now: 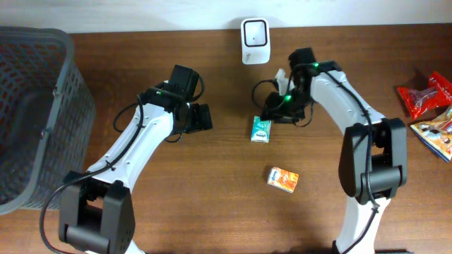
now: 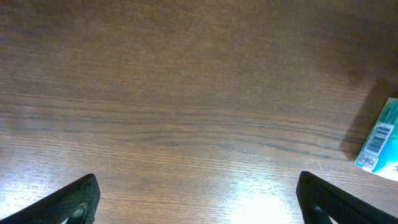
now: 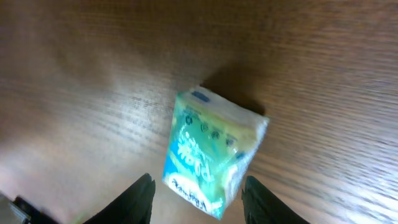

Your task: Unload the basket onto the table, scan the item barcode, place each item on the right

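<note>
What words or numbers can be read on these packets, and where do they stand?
Nothing reads clearly enough to quote.
green packet: white lettering on its face, blurred.
barcode label on that packet: the bars show, the digits are too small.
orange box: print too small.
red packet and the flat packet beside it: print too small.

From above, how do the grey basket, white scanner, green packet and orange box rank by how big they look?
1. grey basket, by far
2. white scanner
3. green packet and orange box: they look about alike, so I won't rank them.
</note>
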Robot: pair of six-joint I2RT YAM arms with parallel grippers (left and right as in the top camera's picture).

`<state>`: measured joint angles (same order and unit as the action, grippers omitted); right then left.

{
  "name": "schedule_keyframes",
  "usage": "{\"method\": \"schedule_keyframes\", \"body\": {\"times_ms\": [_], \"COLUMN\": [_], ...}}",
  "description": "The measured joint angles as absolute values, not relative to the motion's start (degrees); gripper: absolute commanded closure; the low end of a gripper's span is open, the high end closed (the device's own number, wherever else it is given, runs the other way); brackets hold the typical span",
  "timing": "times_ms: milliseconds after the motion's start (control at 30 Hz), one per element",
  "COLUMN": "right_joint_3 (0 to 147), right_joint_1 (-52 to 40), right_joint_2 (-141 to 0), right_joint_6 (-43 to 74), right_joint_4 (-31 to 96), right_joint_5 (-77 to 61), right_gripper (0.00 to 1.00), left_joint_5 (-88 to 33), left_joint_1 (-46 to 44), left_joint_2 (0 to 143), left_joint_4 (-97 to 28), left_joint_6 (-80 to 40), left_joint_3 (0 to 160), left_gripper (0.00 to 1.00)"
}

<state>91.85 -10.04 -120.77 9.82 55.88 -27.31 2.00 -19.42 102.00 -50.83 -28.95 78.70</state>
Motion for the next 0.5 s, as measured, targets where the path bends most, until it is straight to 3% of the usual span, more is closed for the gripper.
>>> {"method": "schedule_keyframes", "body": {"times_ms": [167,200,500], "right_joint_3": [85.9,85.5,84.4], "right_joint_1": [-10.6,-10.6,-10.6], "right_joint_2": [-120.8,-120.8,-120.6], "right_joint_6": [13.6,13.7,14.9], "right_joint_4": [51.1,50.8,51.2], "right_joint_5": [-26.9,-26.9,-18.9], "right_gripper": [0.53,0.48,0.42], "left_joint_5": [2.0,2.0,2.0], "left_joint_1": [-19.4,-19.4,-19.4], "left_joint_2": [102.0,102.0,102.0], "left_joint_4": [-50.8,-50.8,-50.8], "left_joint_6": [-28.9,-28.9,-28.9], "left_joint_3": [78.7,78.7,78.7], "left_gripper": [0.01,0.01,0.01]}}
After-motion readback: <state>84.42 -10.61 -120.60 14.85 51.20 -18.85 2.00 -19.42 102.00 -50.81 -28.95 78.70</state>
